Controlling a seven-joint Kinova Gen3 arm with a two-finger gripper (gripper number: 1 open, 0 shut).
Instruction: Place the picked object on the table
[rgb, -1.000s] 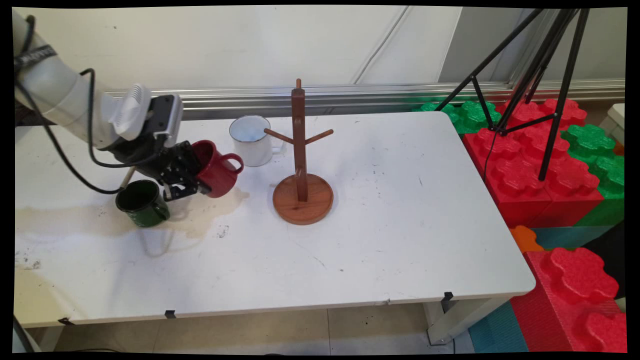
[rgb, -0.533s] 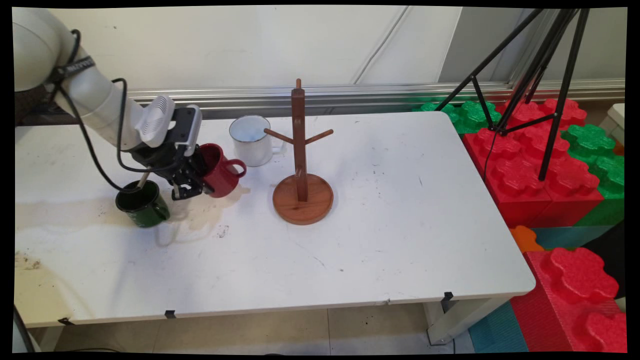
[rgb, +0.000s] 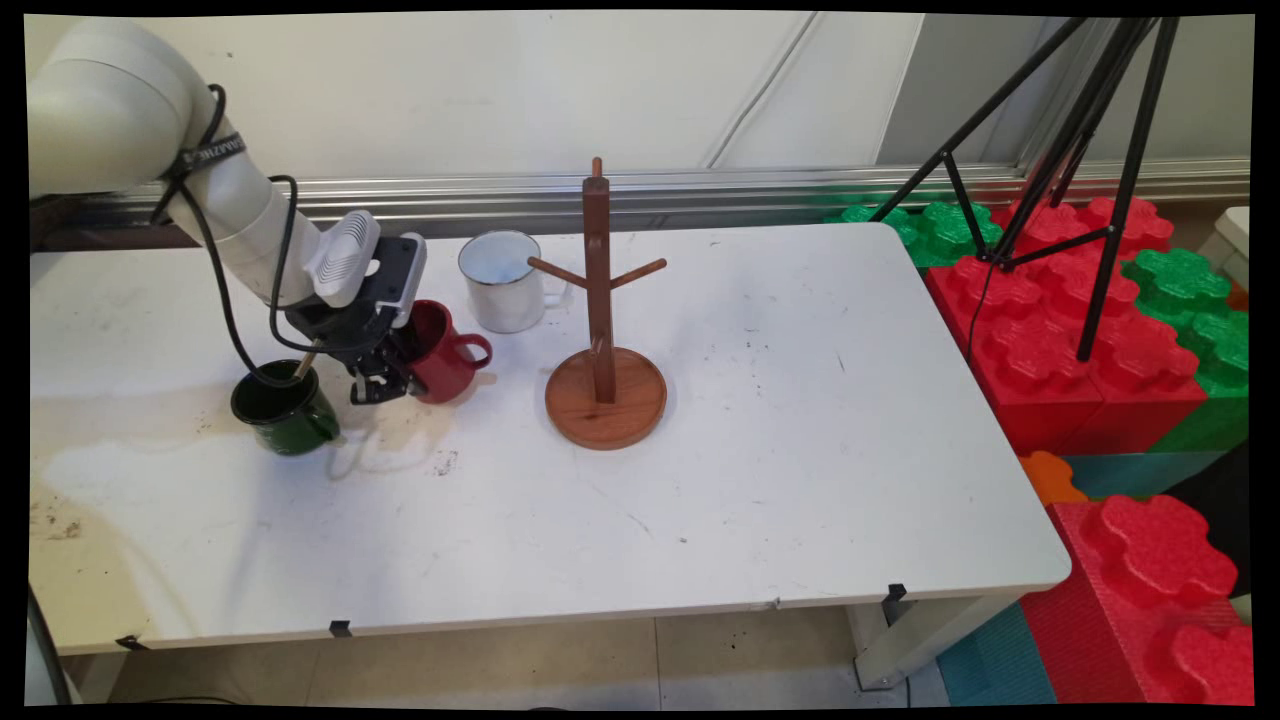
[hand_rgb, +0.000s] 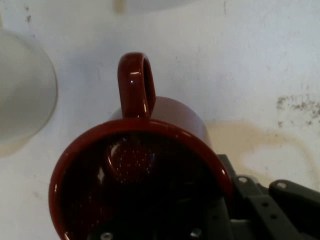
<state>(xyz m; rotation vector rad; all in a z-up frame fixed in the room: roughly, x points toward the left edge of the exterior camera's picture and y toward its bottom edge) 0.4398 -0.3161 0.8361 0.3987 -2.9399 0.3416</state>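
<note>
White bench (rgb: 800, 430) before a pale wall, toy blocks (rgb: 1090, 330) and a tripod (rgb: 1100, 180) at right. At left, pincer (rgb: 392, 372) clamped on the rim of a red mug (rgb: 440, 352), one finger inside the cup, one outside. Mug tilted, mouth turned toward the arm, handle pointing right toward the wooden rack (rgb: 603, 330); bottom edge at or just above the bench, contact not clear. Seen from the hand: red mug (hand_rgb: 145, 170) filling the lower frame, handle pointing up and away from the black linkage, stained bench (hand_rgb: 260, 70) beyond. Green mug (rgb: 284, 408) upright just left of the pincer, apart from it. White mug (rgb: 503, 282) upright behind the red one, beside the rack.
</note>
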